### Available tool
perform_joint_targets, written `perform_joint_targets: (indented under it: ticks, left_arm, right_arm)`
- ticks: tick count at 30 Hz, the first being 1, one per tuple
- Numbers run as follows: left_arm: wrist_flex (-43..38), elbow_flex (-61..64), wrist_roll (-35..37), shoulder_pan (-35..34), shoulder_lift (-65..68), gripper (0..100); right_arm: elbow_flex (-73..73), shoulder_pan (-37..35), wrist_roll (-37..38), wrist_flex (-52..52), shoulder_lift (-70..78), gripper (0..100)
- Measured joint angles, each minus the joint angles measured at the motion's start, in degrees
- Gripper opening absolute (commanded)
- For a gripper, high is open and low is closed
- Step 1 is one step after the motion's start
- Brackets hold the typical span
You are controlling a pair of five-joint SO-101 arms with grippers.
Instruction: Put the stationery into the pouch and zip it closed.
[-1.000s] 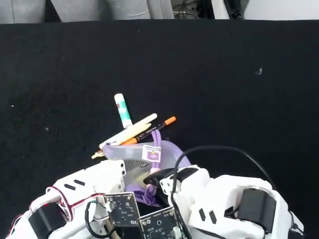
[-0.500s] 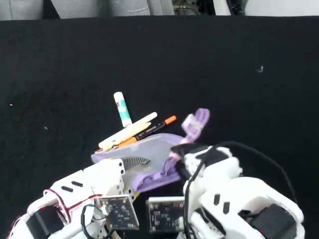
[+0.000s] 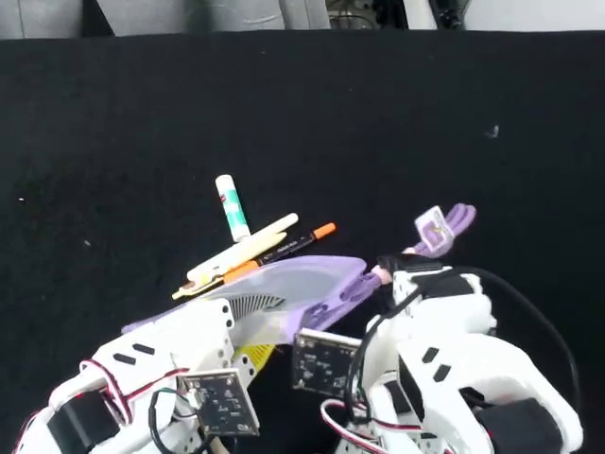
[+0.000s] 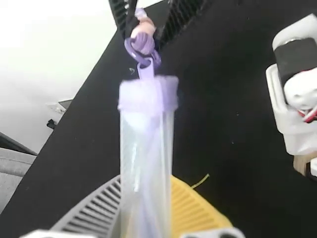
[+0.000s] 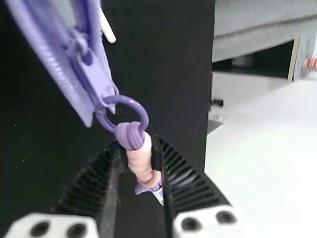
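High view: pouch (image 3: pixel 284 284) stretched between the two arms near the table's (image 3: pixel 473 113) front edge, pens (image 3: pixel 250 248) lying on the table just behind it, outside. Left wrist view: left gripper (image 4: pixel 146 191) clamped on one end of the pouch. Right wrist view: right gripper (image 5: pixel 139 153) pinching the cord (image 5: pixel 130 134) looped through the zip slider (image 5: pixel 91 74).

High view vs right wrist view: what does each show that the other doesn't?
High view adds: a white stick, a cream pen and an orange-tipped pen lying on the black table past the pouch. Right wrist view adds: the zip slider and its ring close up, with the right gripper shut on the pull cord. Both: the purple pouch's zip end and the pull cord.
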Motion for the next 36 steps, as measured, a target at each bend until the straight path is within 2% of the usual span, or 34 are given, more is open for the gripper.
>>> perform_joint_targets:
  ticks: [9, 17, 23, 30, 36]
  left_arm:
    - [-0.5, 0.1, 0.1, 0.0, 0.0, 3]
    - [-0.5, -3.3, 9.0, 0.0, 0.2, 3]
    - [-0.4, -4.7, 10.4, 0.0, 0.4, 3]
    - [2.6, -10.2, 10.8, 0.2, 0.4, 3]
    - [5.0, -11.4, 11.1, 0.2, 0.4, 3]
  right_arm:
    - [2.7, 5.5, 0.4, 0.1, 0.0, 1.1]
    - [16.9, 6.2, 0.4, -6.9, 0.0, 1.1]
    - [19.3, 8.1, 0.3, -8.9, 0.0, 1.1]
    - [25.5, 17.7, 0.4, -19.2, 0.1, 1.1]
    - [31.0, 18.6, 0.3, -25.2, 0.0, 1.1]
